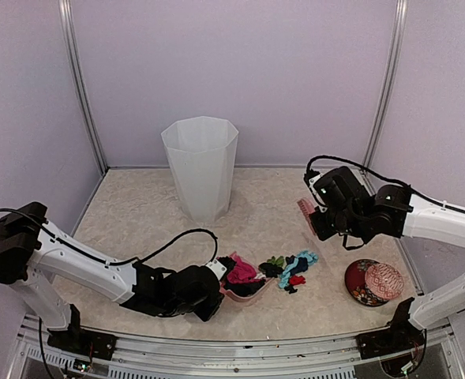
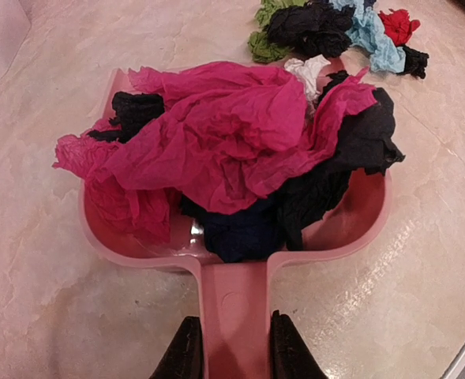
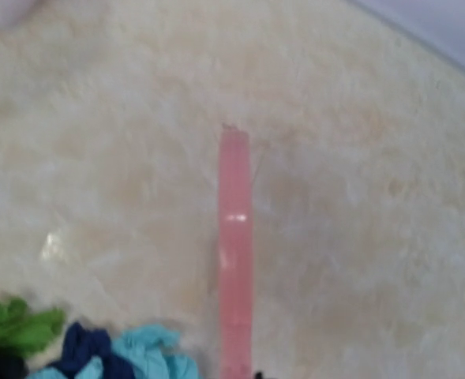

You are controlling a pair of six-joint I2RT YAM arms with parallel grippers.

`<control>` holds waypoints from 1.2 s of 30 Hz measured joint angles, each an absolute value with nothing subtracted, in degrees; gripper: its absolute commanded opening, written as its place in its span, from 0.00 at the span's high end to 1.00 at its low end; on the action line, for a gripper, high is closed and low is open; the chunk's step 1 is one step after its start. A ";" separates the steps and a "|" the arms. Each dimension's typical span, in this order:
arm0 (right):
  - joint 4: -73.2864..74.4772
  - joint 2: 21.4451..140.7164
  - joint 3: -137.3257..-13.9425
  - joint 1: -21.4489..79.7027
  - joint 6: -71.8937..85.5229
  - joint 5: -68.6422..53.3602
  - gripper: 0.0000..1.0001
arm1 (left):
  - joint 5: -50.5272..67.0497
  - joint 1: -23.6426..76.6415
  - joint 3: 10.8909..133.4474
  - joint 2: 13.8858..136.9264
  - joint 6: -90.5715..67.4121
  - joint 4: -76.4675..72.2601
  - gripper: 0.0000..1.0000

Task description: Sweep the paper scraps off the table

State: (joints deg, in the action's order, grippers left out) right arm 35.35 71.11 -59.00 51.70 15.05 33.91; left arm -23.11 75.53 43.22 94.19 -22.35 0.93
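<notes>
Left gripper [image 2: 234,351] clamping pink dustpan [image 2: 364,217] handle; magenta and black paper scraps [image 2: 216,134] sitting inside, loose pile [image 1: 292,272] lying on table [image 1: 137,213] at dustpan's 3 o'clock. Right gripper [image 1: 319,224] pinching pink brush [image 3: 236,237], hanging at pile's 1 o'clock

**Paper scraps: one heap in the pan, one row on the tabletop**

The small wrinkly paper scraps [image 2: 216,142] lie in two groups. The bigger group is crumpled magenta and black pieces with one white piece. It is piled in a pink plastic dustpan [image 2: 366,221] that rests on the large beige marble-speckled table [image 1: 137,213]. The second group [image 1: 291,270] is green, black, light teal and red. It lies loose on the tabletop just beyond the pan's open mouth, in a short row with the pieces touching.
</notes>
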 measured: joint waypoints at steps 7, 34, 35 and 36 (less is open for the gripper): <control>35.55 74.22 -56.05 51.70 17.76 27.20 1.00 | -22.98 75.53 43.44 94.28 -20.34 0.91 1.00; 21.87 73.47 -55.00 53.63 18.50 11.66 1.00 | -25.02 74.54 45.12 95.90 -18.72 -0.58 1.00; 22.11 73.10 -55.00 53.60 18.52 13.10 1.00 | -25.21 74.54 45.12 95.72 -18.68 -0.58 1.00; 22.65 72.60 -55.00 53.60 18.55 15.09 1.00 | -25.45 74.54 45.10 95.37 -18.61 -0.51 1.00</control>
State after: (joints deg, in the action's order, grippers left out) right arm 22.65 72.60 -55.00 53.60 18.55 15.09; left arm -25.45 74.54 45.10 95.37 -18.61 -0.51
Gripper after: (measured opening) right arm 0.058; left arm 0.228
